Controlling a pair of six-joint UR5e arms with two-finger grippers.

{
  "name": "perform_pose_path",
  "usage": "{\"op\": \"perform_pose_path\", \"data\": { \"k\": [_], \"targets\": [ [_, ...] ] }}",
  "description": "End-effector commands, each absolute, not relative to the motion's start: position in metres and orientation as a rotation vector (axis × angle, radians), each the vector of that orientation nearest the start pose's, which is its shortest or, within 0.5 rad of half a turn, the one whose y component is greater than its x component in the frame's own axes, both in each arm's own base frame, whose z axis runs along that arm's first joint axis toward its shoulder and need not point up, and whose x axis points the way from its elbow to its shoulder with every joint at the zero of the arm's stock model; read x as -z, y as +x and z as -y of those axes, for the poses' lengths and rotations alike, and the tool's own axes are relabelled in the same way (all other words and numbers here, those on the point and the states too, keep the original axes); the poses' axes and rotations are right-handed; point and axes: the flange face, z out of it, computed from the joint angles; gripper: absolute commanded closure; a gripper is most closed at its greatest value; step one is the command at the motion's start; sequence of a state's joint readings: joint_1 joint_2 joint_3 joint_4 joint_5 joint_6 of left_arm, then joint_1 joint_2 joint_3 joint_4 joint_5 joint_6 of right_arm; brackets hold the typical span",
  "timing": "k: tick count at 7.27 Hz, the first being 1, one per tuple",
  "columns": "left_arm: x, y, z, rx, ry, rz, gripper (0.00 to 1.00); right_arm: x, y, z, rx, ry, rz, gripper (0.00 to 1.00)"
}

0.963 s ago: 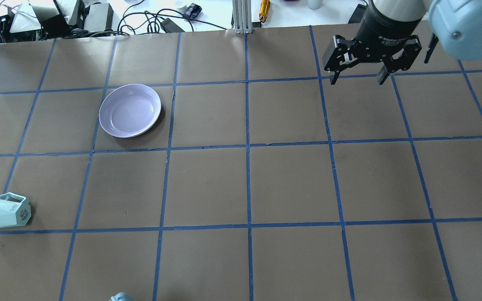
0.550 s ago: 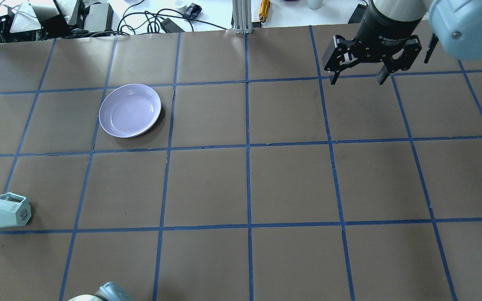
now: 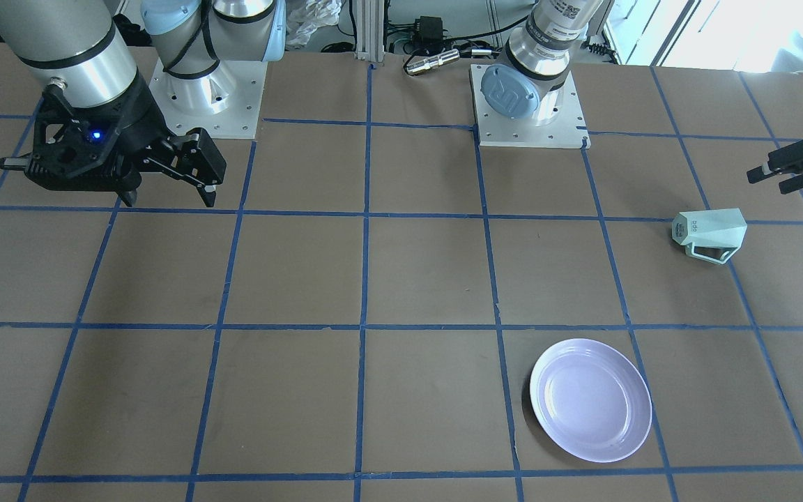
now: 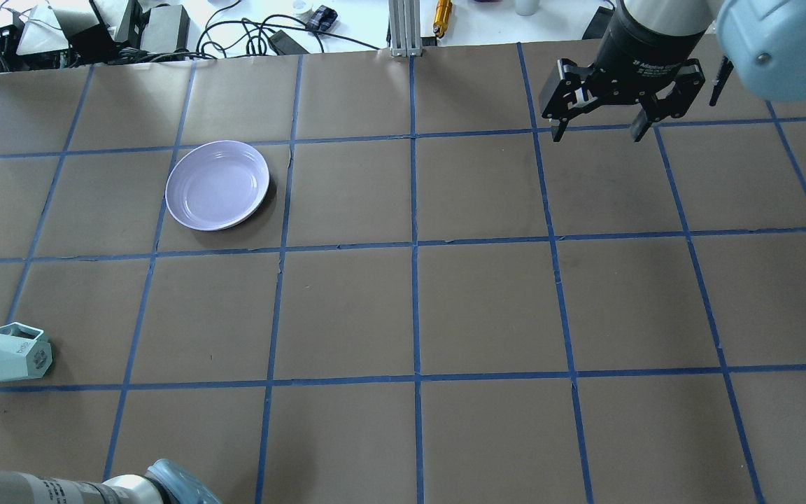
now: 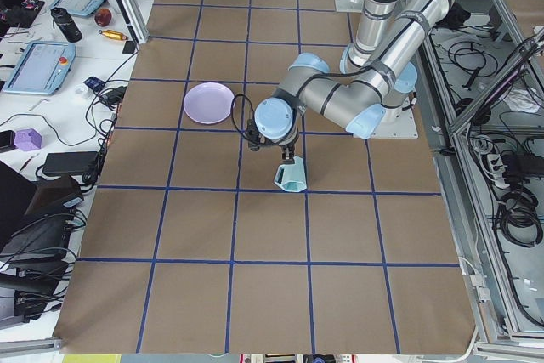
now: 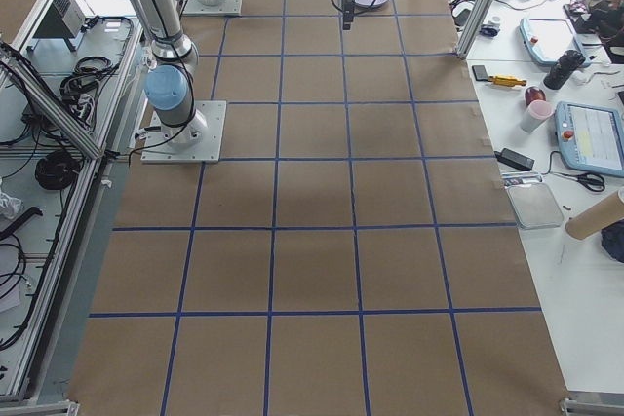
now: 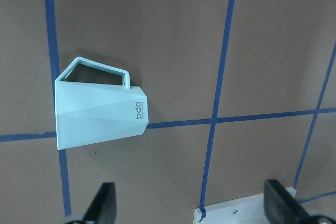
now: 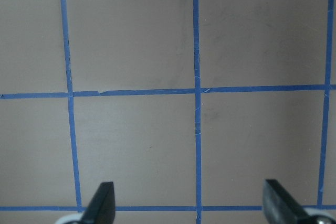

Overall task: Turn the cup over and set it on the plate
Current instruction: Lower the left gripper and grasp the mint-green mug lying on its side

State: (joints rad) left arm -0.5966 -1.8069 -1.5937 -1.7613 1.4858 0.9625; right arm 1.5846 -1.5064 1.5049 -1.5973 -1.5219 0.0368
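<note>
Mint-green cup (image 7: 100, 114) on its side, near left gripper (image 7: 191, 205) (not touching), jaws wide apart, empty

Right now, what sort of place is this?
Probably a robotics lab: two arms bolted to a table gridded with blue tape, with a teach pendant and loose cables on benches alongside.

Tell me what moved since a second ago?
The left gripper slid off the overhead view's left edge, toward the cup, and the left arm swung in at the bottom. Nothing was grabbed. The cup, plate and right gripper stayed put.
</note>
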Motion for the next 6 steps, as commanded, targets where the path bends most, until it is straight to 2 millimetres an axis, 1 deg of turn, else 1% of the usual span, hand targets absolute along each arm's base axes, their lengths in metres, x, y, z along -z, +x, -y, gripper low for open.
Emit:
{"op": "perform_pose_path", "data": {
  "k": [1, 2, 3, 4, 5, 6],
  "targets": [
    [-0.3, 0.398, 0.394, -0.265, -0.056, -3.655, 0.0, -0.491, 0.145, 0.52, 0.041, 0.035, -3.091, 0.0],
    [-0.28, 0.41, 0.389, -0.255, 0.025, -3.694, 0.0, -0.491, 0.145, 0.52, 0.041, 0.035, -3.091, 0.0],
    [-0.263, 0.42, 0.386, -0.244, 0.032, -3.729, 0.0, -0.491, 0.145, 0.52, 0.041, 0.035, -3.091, 0.0],
    [-0.246, 0.432, 0.376, -0.244, 0.018, -3.762, 0.0, -0.491, 0.145, 0.52, 0.041, 0.035, -3.091, 0.0],
    [-0.232, 0.442, 0.371, -0.227, 0.012, -3.79, 0.0, -0.491, 0.145, 0.52, 0.041, 0.035, -3.091, 0.0],
    [-0.222, 0.448, 0.371, -0.213, 0.033, -3.818, 0.0, -0.491, 0.145, 0.52, 0.041, 0.035, -3.091, 0.0]
  ]
}}
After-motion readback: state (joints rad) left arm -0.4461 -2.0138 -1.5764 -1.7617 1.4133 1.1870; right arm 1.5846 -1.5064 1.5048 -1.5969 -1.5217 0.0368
